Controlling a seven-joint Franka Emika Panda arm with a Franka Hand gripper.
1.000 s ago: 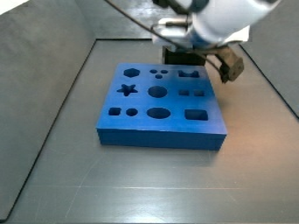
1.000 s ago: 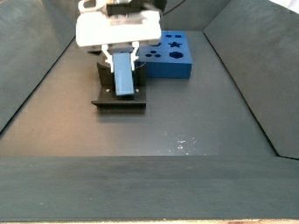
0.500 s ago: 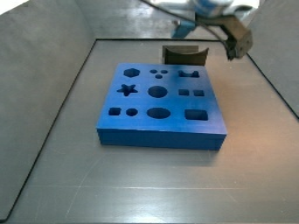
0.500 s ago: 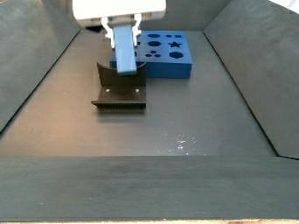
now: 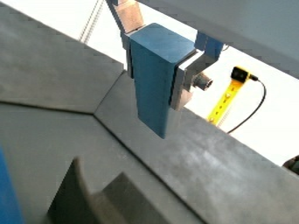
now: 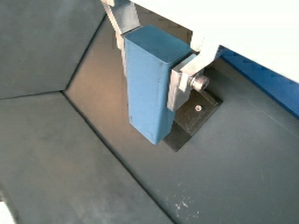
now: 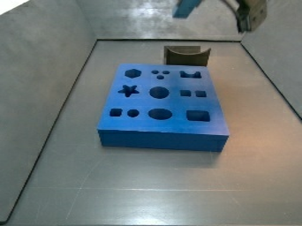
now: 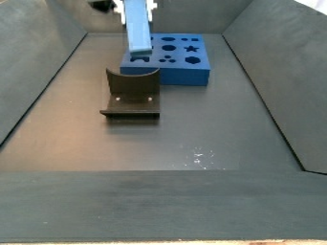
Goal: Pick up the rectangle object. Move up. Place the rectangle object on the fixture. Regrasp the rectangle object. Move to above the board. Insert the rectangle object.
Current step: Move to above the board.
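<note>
Block held high above the floor

Gripper [image 6: 149, 66] is clamped on the rectangle object [image 6: 149, 87] — both wrist views show the silver fingers [image 5: 191, 74] pressing its sides, the piece hanging down lengthwise. In a side view the rectangle object [image 8: 138, 27] hangs clear above the fixture [image 8: 132, 94], which stands right next to the board [image 8: 183, 62]. Fixture [image 7: 186, 56] sits at the board's [image 7: 163, 104] far edge — nothing resting on it.
</note>
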